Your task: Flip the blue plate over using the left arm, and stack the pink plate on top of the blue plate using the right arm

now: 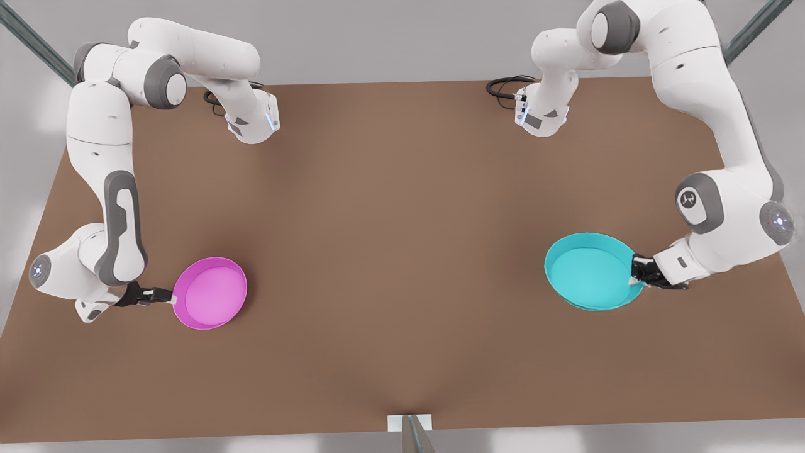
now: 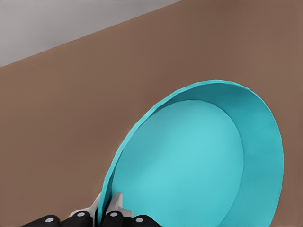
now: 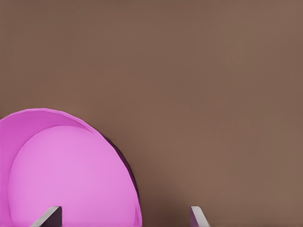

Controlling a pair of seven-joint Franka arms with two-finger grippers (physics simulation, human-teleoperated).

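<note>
Left claw pinching blue plate rim — right claw spread

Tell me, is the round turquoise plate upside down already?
No. The round turquoise plate faces up: its hollow inside shows, rim pinched by the left end effector.

Blue plate tilted; pink plate flat.
</note>
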